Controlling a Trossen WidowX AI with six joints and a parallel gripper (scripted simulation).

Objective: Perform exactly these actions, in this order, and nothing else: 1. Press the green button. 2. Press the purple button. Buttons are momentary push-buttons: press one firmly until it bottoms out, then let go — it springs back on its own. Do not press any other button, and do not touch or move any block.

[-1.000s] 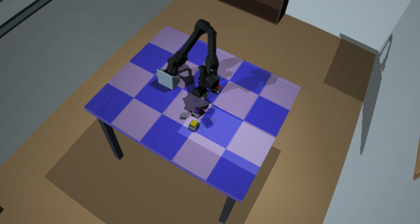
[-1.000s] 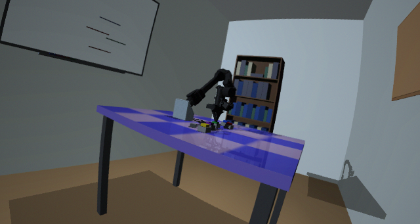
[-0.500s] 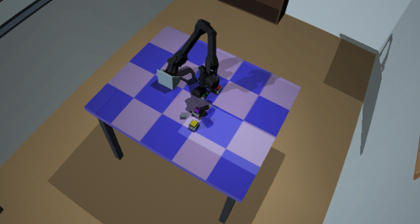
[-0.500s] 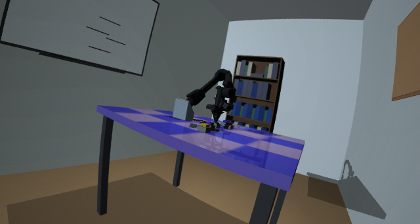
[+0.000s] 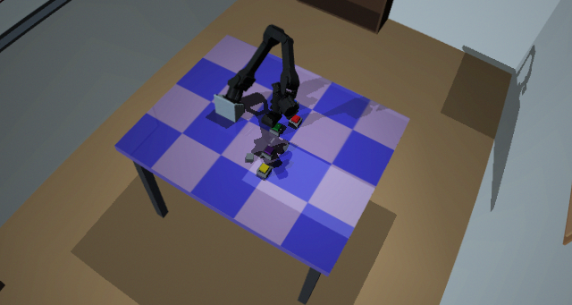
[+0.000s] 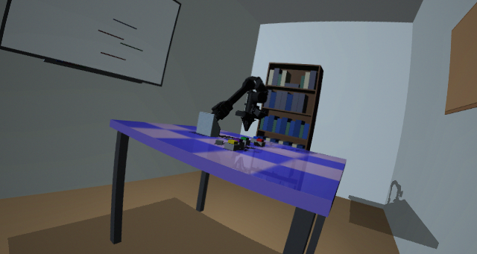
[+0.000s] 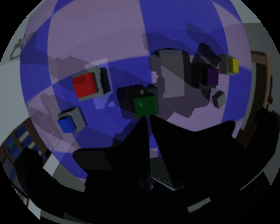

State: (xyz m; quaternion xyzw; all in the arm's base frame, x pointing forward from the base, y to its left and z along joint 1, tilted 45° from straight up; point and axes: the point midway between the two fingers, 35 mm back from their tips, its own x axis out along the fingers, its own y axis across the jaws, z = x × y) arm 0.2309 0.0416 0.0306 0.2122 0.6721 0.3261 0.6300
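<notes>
The green button (image 5: 277, 127) (image 6: 244, 138) (image 7: 144, 106) sits on a dark base, its cap raised in the wrist view. My gripper (image 6: 246, 130) (image 7: 147, 118) is shut and empty, pointing down. Its tips are a little above the green button, with a gap between them in the exterior view. In the top view the tips cannot be made out against the dark wrist. The purple button (image 5: 269, 149) (image 7: 210, 76) stands between the green and yellow buttons, in the arm's shadow.
The red button (image 5: 296, 118) (image 6: 259, 140) (image 7: 84, 85) is beside the green one. A blue button (image 7: 67, 124) is near the red one. The yellow button (image 5: 264, 168) (image 6: 232, 141) (image 7: 233, 65) and a small grey block (image 5: 249, 157) (image 6: 219, 142) (image 7: 219, 99) are near the purple button.
</notes>
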